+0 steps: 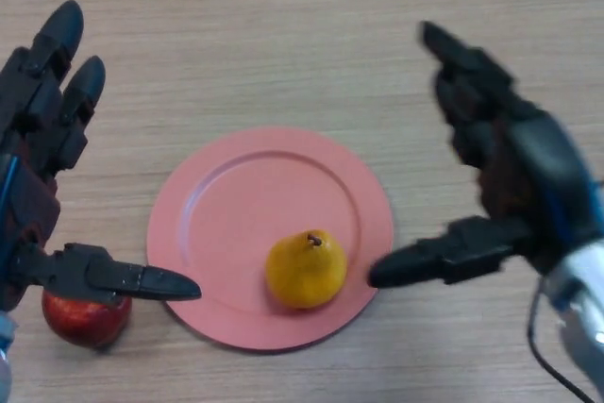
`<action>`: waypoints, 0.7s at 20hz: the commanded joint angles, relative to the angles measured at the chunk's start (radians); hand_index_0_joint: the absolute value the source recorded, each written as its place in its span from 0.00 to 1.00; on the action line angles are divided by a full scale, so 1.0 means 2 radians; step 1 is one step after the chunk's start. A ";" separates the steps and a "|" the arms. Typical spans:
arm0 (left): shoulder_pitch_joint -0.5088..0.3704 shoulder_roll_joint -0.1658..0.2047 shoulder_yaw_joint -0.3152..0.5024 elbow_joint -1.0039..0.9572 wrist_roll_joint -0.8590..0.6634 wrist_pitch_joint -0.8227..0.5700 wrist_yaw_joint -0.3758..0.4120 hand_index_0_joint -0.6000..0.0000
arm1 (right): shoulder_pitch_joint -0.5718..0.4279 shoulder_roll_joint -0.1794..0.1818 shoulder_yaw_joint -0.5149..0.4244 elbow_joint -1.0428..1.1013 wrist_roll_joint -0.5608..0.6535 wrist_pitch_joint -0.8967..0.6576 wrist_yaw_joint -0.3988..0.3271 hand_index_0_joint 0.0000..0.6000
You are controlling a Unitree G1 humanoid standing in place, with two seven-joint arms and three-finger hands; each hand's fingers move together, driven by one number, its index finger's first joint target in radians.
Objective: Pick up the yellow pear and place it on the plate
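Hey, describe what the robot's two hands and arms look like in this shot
Both are black. The left hand has thick, blocky fingers with rounded tips and a tapering thumb, with dark reddish patches on its body. The right hand matches it, chunky and angular, with a similar reddish tinge. At the right wrist the casing turns smooth and rounded, then light grey-white at the forearm.

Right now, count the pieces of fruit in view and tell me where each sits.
2. The yellow pear lies on the pink plate, near its front right edge. A red fruit sits on the table left of the plate, partly hidden under the left hand.
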 commanded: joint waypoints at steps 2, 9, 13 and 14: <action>-0.018 0.020 0.014 -0.016 0.010 -0.036 0.004 1.00 | 0.033 -0.015 -0.031 -0.068 -0.047 -0.088 0.038 0.00; -0.036 0.025 -0.001 -0.014 0.022 -0.029 0.024 1.00 | 0.085 -0.013 -0.078 -0.086 -0.018 -0.110 0.048 0.00; -0.032 0.023 -0.001 -0.009 0.025 -0.044 0.023 1.00 | 0.100 -0.013 -0.071 -0.091 -0.038 -0.127 0.066 0.00; -0.032 0.025 0.006 -0.010 0.019 -0.040 0.019 1.00 | 0.102 -0.012 -0.071 -0.095 -0.039 -0.126 0.067 0.00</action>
